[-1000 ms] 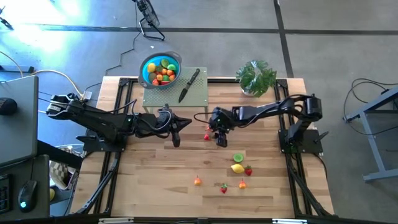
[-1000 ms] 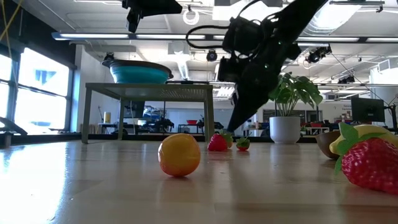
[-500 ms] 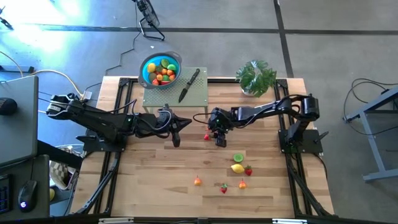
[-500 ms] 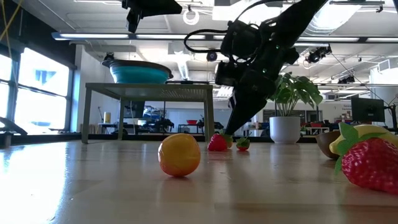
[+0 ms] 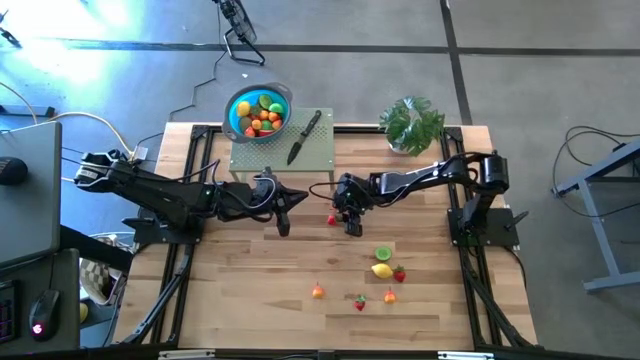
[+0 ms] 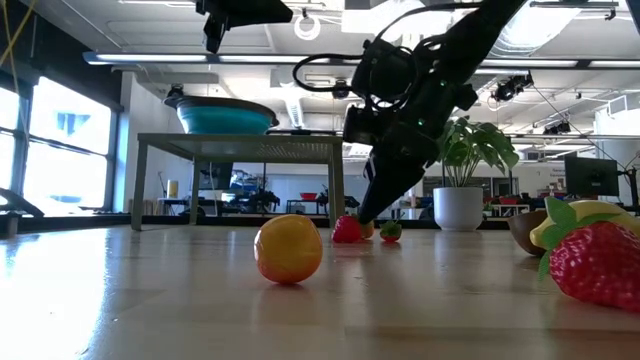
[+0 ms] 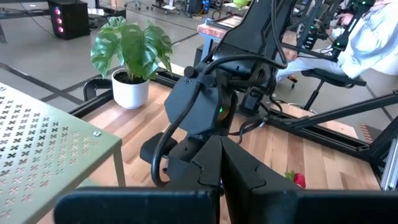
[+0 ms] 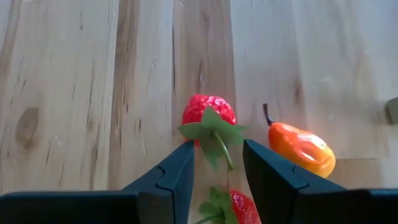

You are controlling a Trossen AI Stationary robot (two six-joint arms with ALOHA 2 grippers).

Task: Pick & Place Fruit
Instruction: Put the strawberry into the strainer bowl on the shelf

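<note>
— What colours are you picking up right now?
— Between my dark right fingers (image 8: 186, 171) there's a red strawberry (image 8: 208, 112) with a green leafy cap, and at its three o'clock an orange pear (image 8: 301, 149) with a dark stem, all on a pale wood-grain table (image 8: 74, 93).
— And farther off?
— A blue bowl (image 5: 258, 111) of orange, yellow and green pieces, on a pale green stand (image 5: 318, 155) perforated with small crosses. At one o'clock, a leafy green plant (image 5: 411, 124) in a white pot.
</note>
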